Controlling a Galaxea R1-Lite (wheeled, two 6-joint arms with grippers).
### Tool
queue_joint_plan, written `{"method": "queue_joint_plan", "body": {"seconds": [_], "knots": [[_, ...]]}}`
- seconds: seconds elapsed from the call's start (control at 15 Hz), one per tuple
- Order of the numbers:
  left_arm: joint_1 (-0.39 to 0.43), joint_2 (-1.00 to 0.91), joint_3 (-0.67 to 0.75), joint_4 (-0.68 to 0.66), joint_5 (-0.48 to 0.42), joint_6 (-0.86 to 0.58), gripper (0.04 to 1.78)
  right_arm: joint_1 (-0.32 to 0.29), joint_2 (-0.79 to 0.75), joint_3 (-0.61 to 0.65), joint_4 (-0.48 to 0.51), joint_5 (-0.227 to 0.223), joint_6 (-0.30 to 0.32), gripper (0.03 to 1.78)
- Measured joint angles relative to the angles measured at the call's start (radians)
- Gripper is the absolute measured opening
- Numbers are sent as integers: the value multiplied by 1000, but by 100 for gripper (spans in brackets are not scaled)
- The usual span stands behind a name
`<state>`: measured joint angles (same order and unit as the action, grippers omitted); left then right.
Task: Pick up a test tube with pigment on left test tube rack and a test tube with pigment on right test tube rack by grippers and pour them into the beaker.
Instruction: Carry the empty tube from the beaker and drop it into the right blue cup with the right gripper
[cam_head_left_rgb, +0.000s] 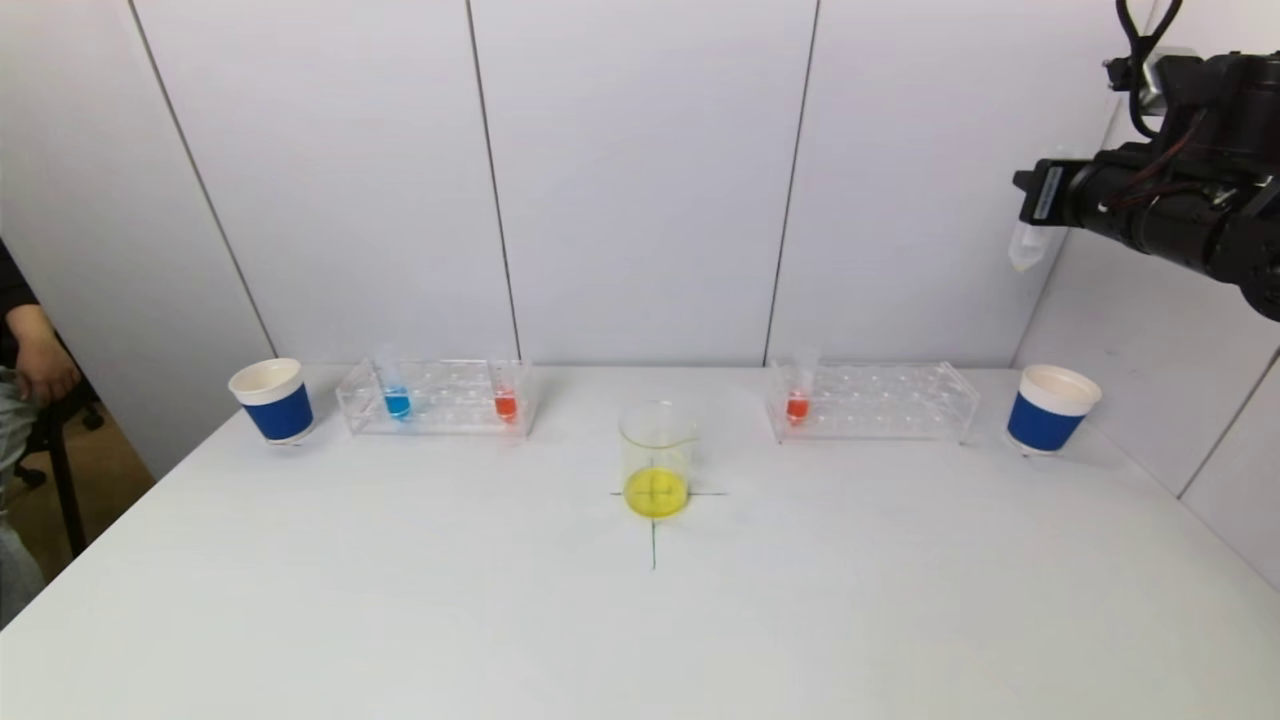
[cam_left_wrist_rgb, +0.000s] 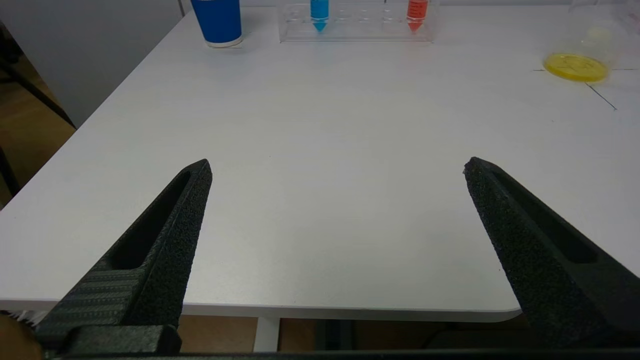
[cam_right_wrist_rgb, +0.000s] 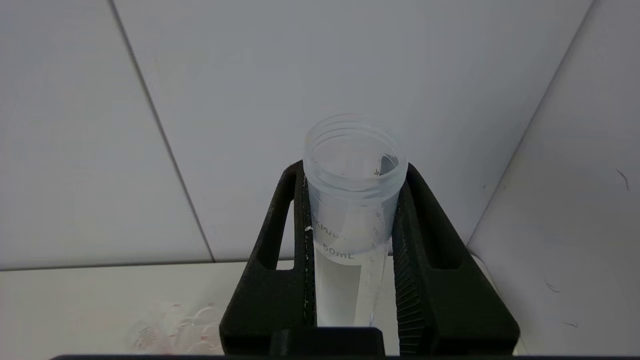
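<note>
Right tool (cam_right_wrist_rgb: 352, 235) clamped on empty test tube (cam_right_wrist_rgb: 352, 210), long axis upright, mouth up; left tool (cam_left_wrist_rgb: 335, 170) wide open, empty. Three pigment tubes racked, one beaker (cam_head_left_rgb: 656, 460), two cups.

A: What stands behind the white table (cam_head_left_rgb: 400, 620)?
B: A pale panelled wall (cam_head_left_rgb: 640, 180) with thin dark seams, meeting a side wall (cam_head_left_rgb: 1150, 340) at the right corner.
A: And on the left?
B: Brown floor (cam_head_left_rgb: 100, 470), and a seated person (cam_head_left_rgb: 25, 360) at the edge.
</note>
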<state>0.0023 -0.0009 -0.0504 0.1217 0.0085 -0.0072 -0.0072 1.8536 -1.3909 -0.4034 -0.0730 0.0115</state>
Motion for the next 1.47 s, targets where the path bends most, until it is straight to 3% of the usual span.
{"method": "queue_joint_plan", "body": {"seconds": [0.27, 0.53, 0.87, 1.2, 1.47], "knots": [[0, 0, 0, 0, 0, 0, 176, -110, 46, -9, -12, 31, 5, 49], [0, 0, 0, 0, 0, 0, 176, -175, 97, -13, -15, 50, 6, 49], [0, 0, 0, 0, 0, 0, 176, -216, 185, 8, -151, 53, 5, 49], [0, 0, 0, 0, 0, 0, 176, -235, 254, 46, -182, 53, 7, 49], [0, 0, 0, 0, 0, 0, 176, -245, 290, 94, -292, 58, 4, 49]]}}
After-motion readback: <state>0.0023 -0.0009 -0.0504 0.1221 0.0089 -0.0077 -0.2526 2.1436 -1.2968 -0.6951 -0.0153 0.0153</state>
